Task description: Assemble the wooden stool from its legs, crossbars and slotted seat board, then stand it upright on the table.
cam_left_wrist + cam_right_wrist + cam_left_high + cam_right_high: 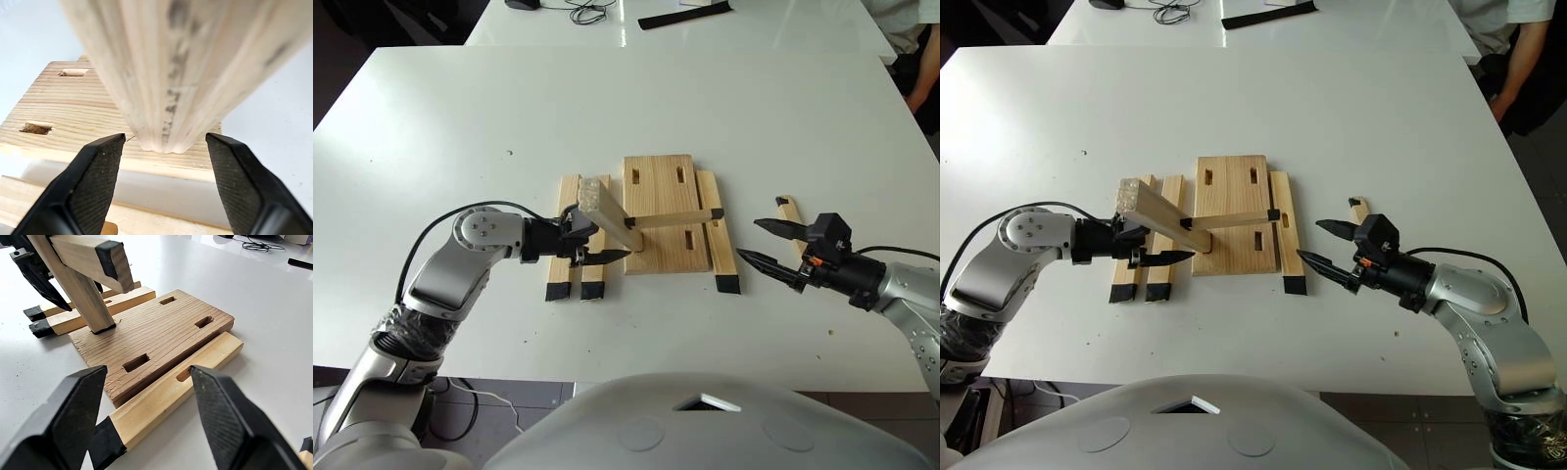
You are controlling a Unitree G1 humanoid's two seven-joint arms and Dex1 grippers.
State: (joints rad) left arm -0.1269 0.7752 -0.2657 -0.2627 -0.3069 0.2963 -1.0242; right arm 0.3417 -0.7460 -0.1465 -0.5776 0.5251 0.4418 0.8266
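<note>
Leaning leg (612,216): foot in slot of seat (656,176) lying flat on table (509,108), crossbar (675,216) jutting from it.
Left gripper (165,138): jaws apart, tips just beside leg's foot.
Right gripper (147,368): jaws wide apart, near loose leg (215,355) lying against seat's edge.

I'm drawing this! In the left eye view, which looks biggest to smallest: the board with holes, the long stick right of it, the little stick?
Biggest: the board with holes.
Middle: the long stick.
Smallest: the little stick.
All lie flat on the table, so nearness doesn't fool you.
</note>
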